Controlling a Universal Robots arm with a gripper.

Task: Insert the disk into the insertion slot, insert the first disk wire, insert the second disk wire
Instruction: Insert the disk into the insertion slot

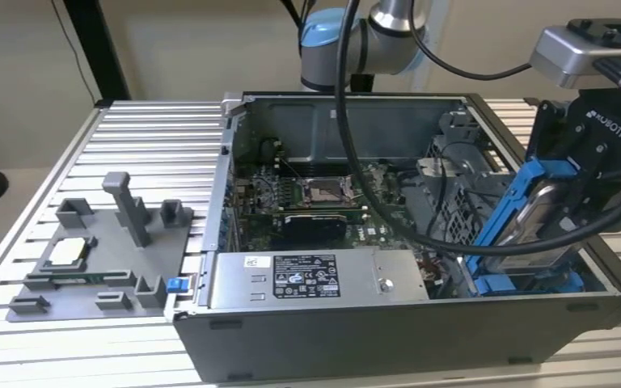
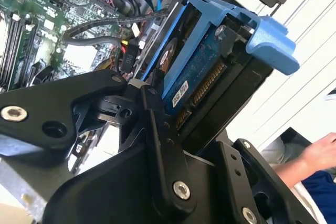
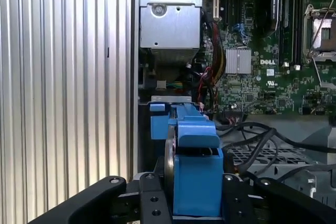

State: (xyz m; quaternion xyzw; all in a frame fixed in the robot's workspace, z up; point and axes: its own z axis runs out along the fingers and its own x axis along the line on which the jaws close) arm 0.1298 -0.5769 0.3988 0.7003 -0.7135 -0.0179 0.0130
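Note:
My gripper (image 1: 565, 204) is shut on the disk (image 1: 535, 220), a silver drive in a bright blue frame. The disk hangs tilted over the open computer case, at the exterior view's right. Its lower end is close above the insertion slot (image 1: 517, 284), a bay with blue tabs in the case's near right corner; I cannot tell whether they touch. In both wrist views the black fingers (image 2: 157, 124) (image 3: 151, 199) clamp the disk (image 2: 195, 80) (image 3: 197, 174) by its flat sides. Loose black wires (image 3: 253, 136) lie inside the case by the motherboard, one ending in a black plug (image 2: 129, 52).
A grey labelled power-supply box (image 1: 310, 279) sits at the case's front, with the motherboard (image 1: 313, 198) behind it. A perforated metal cage (image 1: 464, 174) stands left of the disk. A grey fixture (image 1: 106, 259) rests on the ribbed table (image 1: 149, 137). A person's hand (image 2: 320, 153) is nearby.

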